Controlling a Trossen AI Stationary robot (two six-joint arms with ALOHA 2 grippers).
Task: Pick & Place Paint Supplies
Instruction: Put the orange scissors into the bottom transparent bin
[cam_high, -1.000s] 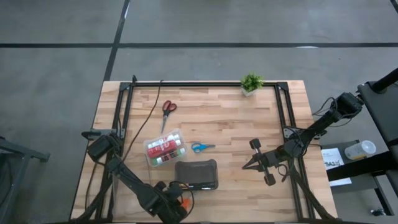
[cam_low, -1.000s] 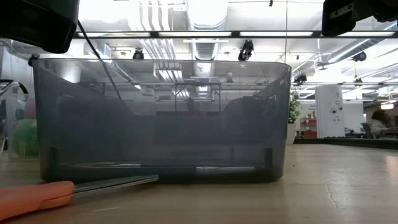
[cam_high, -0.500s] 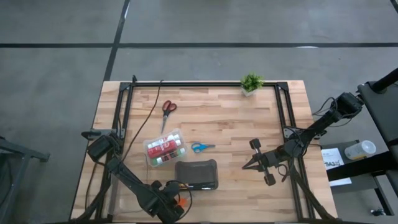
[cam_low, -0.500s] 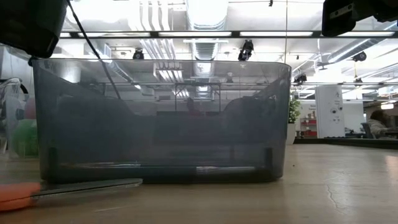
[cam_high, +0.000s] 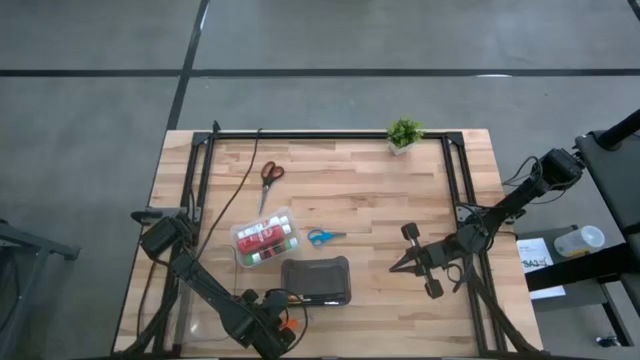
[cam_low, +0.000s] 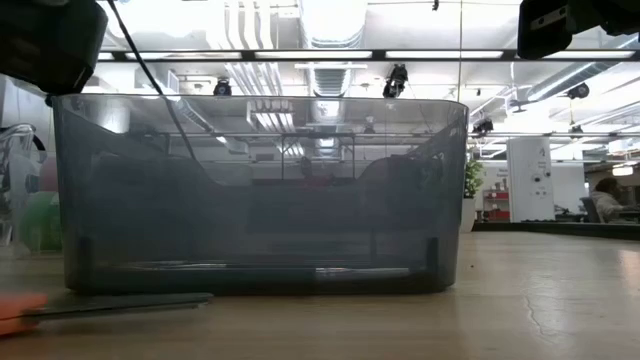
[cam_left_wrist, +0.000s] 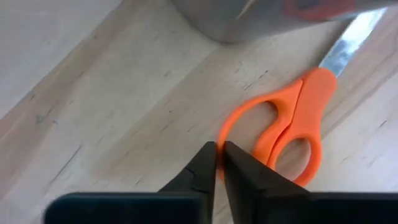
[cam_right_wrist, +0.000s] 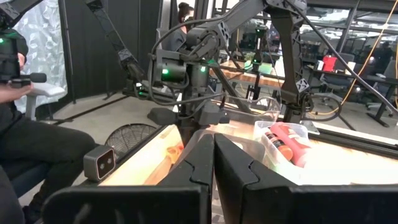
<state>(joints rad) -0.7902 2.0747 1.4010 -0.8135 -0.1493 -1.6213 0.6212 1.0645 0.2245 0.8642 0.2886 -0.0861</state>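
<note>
The orange-handled scissors (cam_left_wrist: 298, 124) lie flat on the table by the near edge, in front of the dark grey case (cam_high: 316, 282), with the blade (cam_low: 120, 300) toward the case. My left gripper (cam_left_wrist: 218, 152) points down over them (cam_high: 280, 326), its fingers closed to a thin gap at one handle ring. Red-handled scissors (cam_high: 271, 172) lie at the far left and blue-handled scissors (cam_high: 322, 237) at the middle. A clear box (cam_high: 266, 240) holds paint tubes. My right gripper (cam_high: 400, 265) waits shut at the right, held level above the table. My left gripper comes from above, pointing down, and its two fingers close on the outer rim of one orange handle ring (cam_left_wrist: 221, 134). The fingers themselves cover the exact spot. The scissors lie flat on the table, with the blade (cam_left_wrist: 348, 43) pointing away toward the grey case.
A small green potted plant (cam_high: 404, 132) stands at the far edge. A black frame (cam_high: 200, 190) runs along the table's left, far and right sides. Bare wood lies between the blue scissors and my right gripper. People sit beyond the table in the right wrist view.
The orange scissors have slid along the table toward its left edge. In the low view the orange handle has almost left the picture and the blade tip has drawn back from under the case's front. They stay flat on the wood.
</note>
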